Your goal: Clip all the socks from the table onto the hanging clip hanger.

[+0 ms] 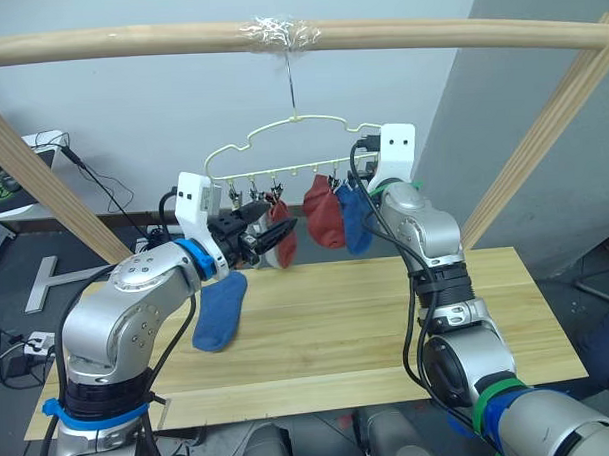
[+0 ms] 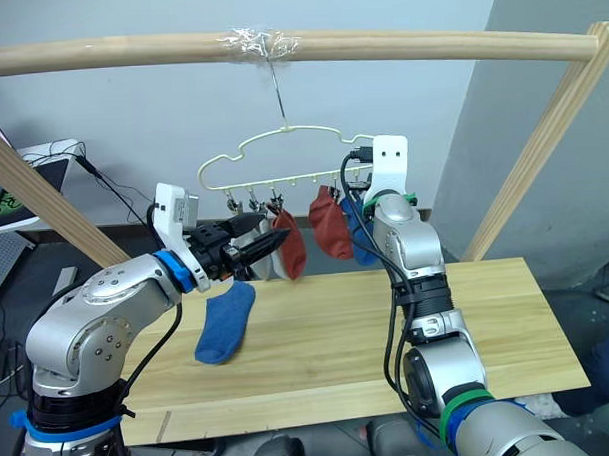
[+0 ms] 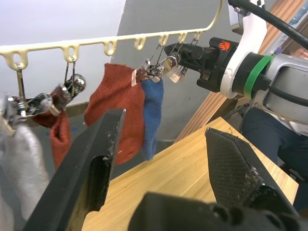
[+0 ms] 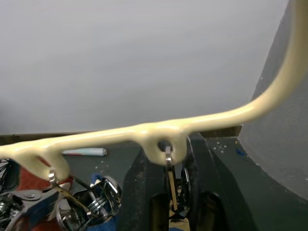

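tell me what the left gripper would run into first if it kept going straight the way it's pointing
Probably the rust-red sock hanging from the clip hanger. The open left gripper points at it, with the hanging blue sock just beside it. Depth is hard to judge.

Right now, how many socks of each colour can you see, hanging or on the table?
Blue socks: 2, one hanging, one on the table
Red socks: 2, both hanging
Grey socks: 1, hanging
Total: 5
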Controlling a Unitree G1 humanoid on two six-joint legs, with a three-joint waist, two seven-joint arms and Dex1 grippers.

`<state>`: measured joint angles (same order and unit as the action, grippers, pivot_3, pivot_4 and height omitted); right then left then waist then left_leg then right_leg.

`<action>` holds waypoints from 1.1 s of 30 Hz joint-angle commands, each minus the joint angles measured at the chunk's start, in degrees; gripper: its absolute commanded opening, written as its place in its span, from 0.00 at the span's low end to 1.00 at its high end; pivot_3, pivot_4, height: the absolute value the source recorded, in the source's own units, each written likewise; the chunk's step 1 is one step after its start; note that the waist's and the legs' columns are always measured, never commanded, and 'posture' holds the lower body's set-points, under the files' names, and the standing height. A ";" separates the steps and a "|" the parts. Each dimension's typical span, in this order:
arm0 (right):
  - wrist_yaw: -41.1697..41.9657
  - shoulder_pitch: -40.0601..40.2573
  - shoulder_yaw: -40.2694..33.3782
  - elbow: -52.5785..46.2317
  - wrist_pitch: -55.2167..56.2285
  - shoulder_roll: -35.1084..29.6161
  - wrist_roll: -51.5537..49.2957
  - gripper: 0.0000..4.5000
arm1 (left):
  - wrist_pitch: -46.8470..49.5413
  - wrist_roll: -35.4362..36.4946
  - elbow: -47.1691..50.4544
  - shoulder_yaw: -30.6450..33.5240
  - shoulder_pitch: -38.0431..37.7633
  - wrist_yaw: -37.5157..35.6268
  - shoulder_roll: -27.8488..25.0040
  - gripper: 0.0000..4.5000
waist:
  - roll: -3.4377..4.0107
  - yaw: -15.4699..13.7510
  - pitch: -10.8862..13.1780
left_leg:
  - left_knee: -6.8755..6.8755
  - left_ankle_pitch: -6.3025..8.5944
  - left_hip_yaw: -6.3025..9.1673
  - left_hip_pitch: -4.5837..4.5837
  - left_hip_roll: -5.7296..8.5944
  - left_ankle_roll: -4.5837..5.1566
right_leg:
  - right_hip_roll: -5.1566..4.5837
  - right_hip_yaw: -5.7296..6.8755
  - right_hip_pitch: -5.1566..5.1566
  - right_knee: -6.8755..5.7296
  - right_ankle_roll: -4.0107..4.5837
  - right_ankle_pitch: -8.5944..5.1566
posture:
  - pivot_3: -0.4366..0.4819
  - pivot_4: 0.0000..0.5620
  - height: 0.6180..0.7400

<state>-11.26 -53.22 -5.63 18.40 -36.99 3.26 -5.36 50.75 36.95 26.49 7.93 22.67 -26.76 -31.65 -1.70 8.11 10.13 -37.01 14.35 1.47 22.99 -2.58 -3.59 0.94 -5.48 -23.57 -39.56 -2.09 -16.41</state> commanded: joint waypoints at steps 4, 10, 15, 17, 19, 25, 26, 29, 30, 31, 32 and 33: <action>-0.50 -1.60 -0.38 -1.00 0.59 -0.16 0.26 0.01 | -1.08 -0.15 1.92 1.51 -1.06 0.51 -0.54 0.68 | 0.00 -0.04 0.00 | 0.00 0.00 0.00 0.00 0.00 0.00 | 0.00 0.00 0.00 0.00 0.00 0.00 | 0.39 0.22 1.00; -0.46 -1.70 -0.49 -1.35 0.27 -0.23 0.13 0.01 | -1.93 -3.91 -0.80 1.59 -5.94 2.56 -0.96 0.68 | 0.00 -0.02 0.00 | 0.00 0.00 0.00 -0.02 -0.01 0.00 | 0.00 -0.01 0.00 -0.02 0.00 0.00 | 0.39 0.22 1.00; -0.44 -1.84 -0.52 -1.75 -0.13 -0.24 0.01 0.01 | -6.41 -9.63 -6.60 1.13 -12.14 4.16 -0.46 0.68 | 0.00 0.04 0.00 | 0.00 0.00 -0.01 -0.03 0.00 0.00 | 0.00 -0.01 0.00 -0.03 0.00 0.00 | 0.38 0.22 1.00; -0.42 -1.83 -0.53 -1.98 -0.33 -0.26 -0.03 0.01 | -8.56 -11.90 -9.84 0.86 -13.79 4.72 -0.11 0.68 | 0.00 0.01 0.00 | 0.00 0.00 0.00 -0.03 -0.01 0.00 | -0.01 0.00 0.00 -0.04 0.00 0.00 | 0.38 0.23 1.00; -0.37 -1.80 -0.53 -2.25 -0.57 -0.27 -0.09 0.01 | -10.65 -14.13 -13.10 0.55 -14.94 5.26 0.32 0.68 | 0.00 0.00 0.00 | 0.00 0.00 0.01 -0.03 -0.01 0.00 | 0.00 0.01 -0.01 -0.05 0.00 0.00 | 0.38 0.23 1.00; -0.36 -1.76 -0.51 -3.06 -1.42 -0.28 -0.36 0.01 | -16.96 -19.03 -23.21 0.95 -15.91 6.19 1.34 0.68 | 0.00 -0.06 0.00 | -0.01 0.00 -0.01 -0.03 0.00 0.00 | -0.03 0.01 0.00 -0.06 0.00 0.00 | 0.38 0.23 1.00; -0.37 -1.71 -0.49 -3.19 -1.54 -0.26 -0.38 0.01 | -17.69 -19.27 -24.40 1.11 -15.78 6.04 1.61 0.68 | 0.00 -0.04 0.00 | 0.00 0.00 -0.01 -0.02 0.00 0.00 | -0.03 0.01 -0.01 -0.06 0.00 0.00 | 0.38 0.23 1.00; -0.42 -1.40 -0.38 -3.81 -2.04 -0.13 -0.37 0.01 | -19.64 -20.47 -29.55 1.54 -14.02 6.78 2.69 0.81 | 0.00 -0.07 0.00 | 0.01 0.00 0.01 -0.02 -0.02 0.00 | -0.03 0.02 -0.01 -0.06 0.01 0.00 | 0.38 0.23 1.00; -0.39 -1.34 -0.38 -3.95 -2.20 -0.15 -0.38 0.01 | -20.22 -20.98 -31.09 1.32 -13.38 6.92 2.99 0.87 | 0.00 -0.06 0.00 | 0.01 0.00 0.01 -0.02 -0.02 0.00 | -0.03 0.03 -0.01 -0.08 0.01 0.00 | 0.38 0.23 1.00; -0.37 -1.30 -0.38 -4.08 -2.34 -0.15 -0.38 0.01 | -20.83 -21.77 -32.63 0.93 -12.77 7.15 3.17 0.94 | 0.00 -0.06 0.00 | 0.00 0.00 0.02 -0.02 -0.02 0.00 | -0.03 0.03 -0.01 -0.08 0.01 0.00 | 0.38 0.23 1.00; -0.36 -1.25 -0.38 -4.21 -2.47 -0.14 -0.39 0.01 | -21.55 -22.64 -34.21 0.51 -12.15 7.37 3.31 0.99 | 0.00 -0.05 0.00 | 0.00 0.00 0.01 -0.03 -0.01 0.00 | -0.03 0.03 -0.01 -0.09 0.01 0.00 | 0.38 0.23 1.00; -0.35 -1.18 -0.35 -4.37 -2.61 -0.13 -0.38 0.01 | -22.18 -23.41 -35.95 0.19 -11.42 7.66 3.53 0.99 | 0.00 -0.03 0.00 | -0.01 0.00 0.01 -0.03 -0.01 0.00 | -0.03 0.03 -0.01 -0.11 0.01 0.00 | 0.37 0.24 1.00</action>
<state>-11.31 -53.30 -5.67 17.42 -39.69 3.18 -5.74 30.48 14.93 -8.37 8.09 10.12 -19.61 -28.22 -1.71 8.08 10.12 -37.02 14.35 1.48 22.96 -2.59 -3.59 0.91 -5.45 -23.58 -39.67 -2.08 -16.40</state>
